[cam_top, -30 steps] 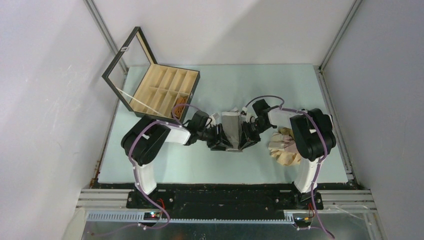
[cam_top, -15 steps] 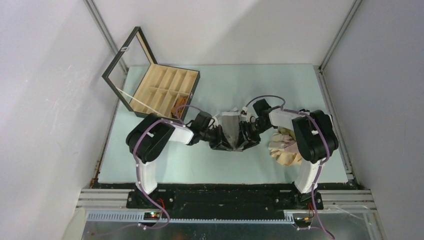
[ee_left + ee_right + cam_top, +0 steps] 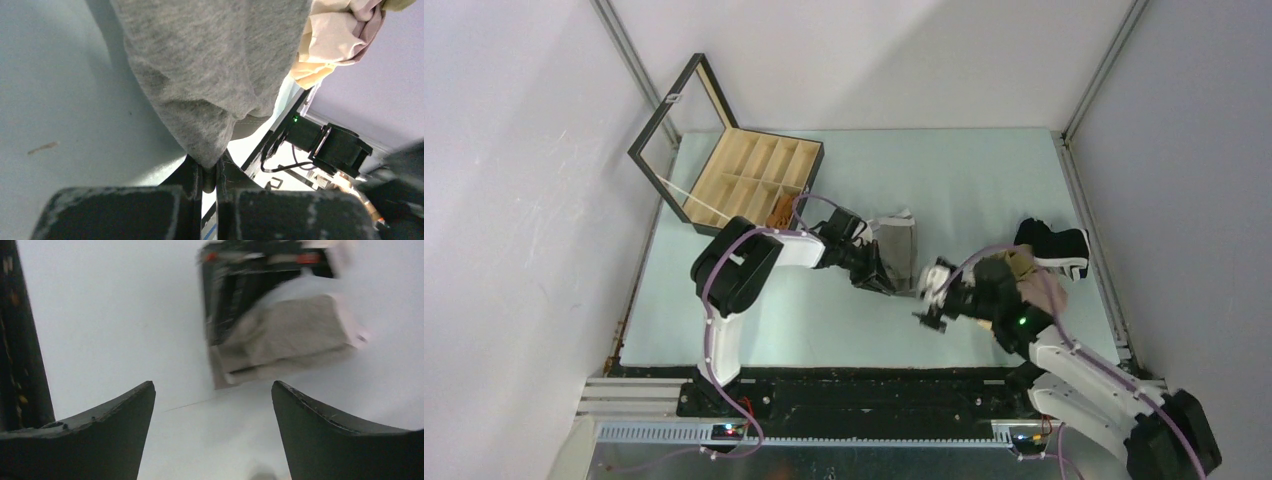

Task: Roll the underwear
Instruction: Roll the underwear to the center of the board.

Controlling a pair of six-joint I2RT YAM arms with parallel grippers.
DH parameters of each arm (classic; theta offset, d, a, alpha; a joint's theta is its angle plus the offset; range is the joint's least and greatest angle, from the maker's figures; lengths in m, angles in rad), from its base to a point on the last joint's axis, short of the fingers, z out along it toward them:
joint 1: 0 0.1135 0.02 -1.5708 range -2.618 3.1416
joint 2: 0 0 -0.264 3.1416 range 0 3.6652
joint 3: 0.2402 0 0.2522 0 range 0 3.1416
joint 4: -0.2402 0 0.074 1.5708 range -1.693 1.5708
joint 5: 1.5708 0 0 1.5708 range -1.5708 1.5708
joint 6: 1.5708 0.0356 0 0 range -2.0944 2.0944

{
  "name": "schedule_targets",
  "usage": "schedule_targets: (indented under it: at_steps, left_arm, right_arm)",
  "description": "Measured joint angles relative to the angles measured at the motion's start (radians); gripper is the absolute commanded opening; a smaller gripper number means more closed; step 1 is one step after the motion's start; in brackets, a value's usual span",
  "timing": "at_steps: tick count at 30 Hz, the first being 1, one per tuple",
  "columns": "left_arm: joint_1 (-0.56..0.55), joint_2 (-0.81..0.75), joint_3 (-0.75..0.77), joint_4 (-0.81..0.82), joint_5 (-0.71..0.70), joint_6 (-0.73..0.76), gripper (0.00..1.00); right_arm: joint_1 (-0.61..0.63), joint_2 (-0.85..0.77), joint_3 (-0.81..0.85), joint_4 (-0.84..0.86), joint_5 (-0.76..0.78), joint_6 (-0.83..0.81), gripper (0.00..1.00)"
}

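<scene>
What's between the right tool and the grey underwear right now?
Nothing visible. The open right tool faces the grey underwear across bare table; only the left tool is on it, pinching its edge.

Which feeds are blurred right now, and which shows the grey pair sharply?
Right wrist: the grey underwear and all beyond it smeared, only the open right gripper crisp. Left wrist: its weave sharp in the shut left gripper, background soft. Top external: evenly lit, mostly sharp.

The table [image 3: 984, 170] carries the box [image 3: 754, 180], black underwear [image 3: 1049, 242] and, seemingly, grey underwear [image 3: 899, 248].
</scene>
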Motion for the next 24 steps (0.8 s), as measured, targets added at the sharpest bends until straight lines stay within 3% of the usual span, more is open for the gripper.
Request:
schedule_targets:
  at_steps: [4,9,15,24]
  left_arm:
    - [0.006,0.0,0.002,-0.042,0.033,0.006,0.0]
    - [0.01,0.02,0.002,-0.039,0.115,-0.055,0.0]
    - [0.01,0.022,0.002,-0.039,0.148,-0.082,0.0]
    - [0.01,0.022,0.002,-0.026,0.18,-0.124,0.0]
  right_arm:
    - [0.192,0.042,-0.222,0.228,0.1,-0.218,0.79]
    - [0.334,0.151,-0.279,0.405,0.259,-0.334,0.72]
    - [0.396,0.188,-0.278,0.572,0.367,-0.393,0.7]
    - [0.414,0.23,-0.278,0.592,0.379,-0.443,0.68]
